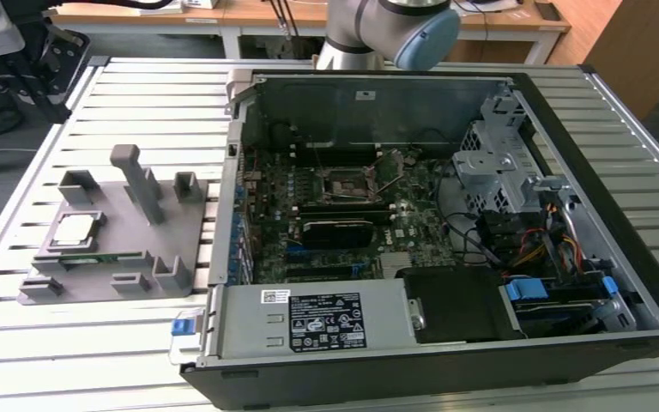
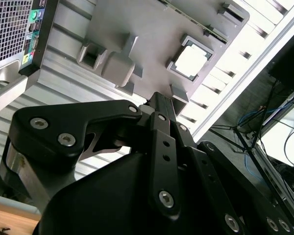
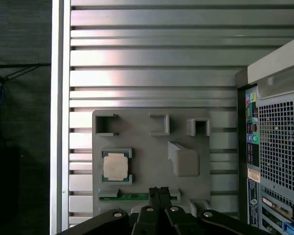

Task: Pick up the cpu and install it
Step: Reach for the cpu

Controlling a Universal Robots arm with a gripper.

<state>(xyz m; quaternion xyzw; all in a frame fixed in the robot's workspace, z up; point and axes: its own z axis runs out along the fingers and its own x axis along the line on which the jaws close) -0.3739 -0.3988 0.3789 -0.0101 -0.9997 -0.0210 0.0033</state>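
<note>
My black two-finger gripper (image 3: 159, 192) is pressed together, nothing in it, hanging over the grey moulded fixture tray (image 3: 147, 161), tips abt above the long green memory stick (image 3: 130, 197). The small square silver-topped cpu (image 3: 114, 166) lies flat in its nest on that tray, near my tips, well apart from the open black computer case (image 1: 364, 382). I judge this is the approach. To do it well: spread fingers, centre over chip, stay square to its edges, pinch sides only.

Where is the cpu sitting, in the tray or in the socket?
In the tray: the cpu lies flat in a square recess of the grey tray, outside the case.
</note>
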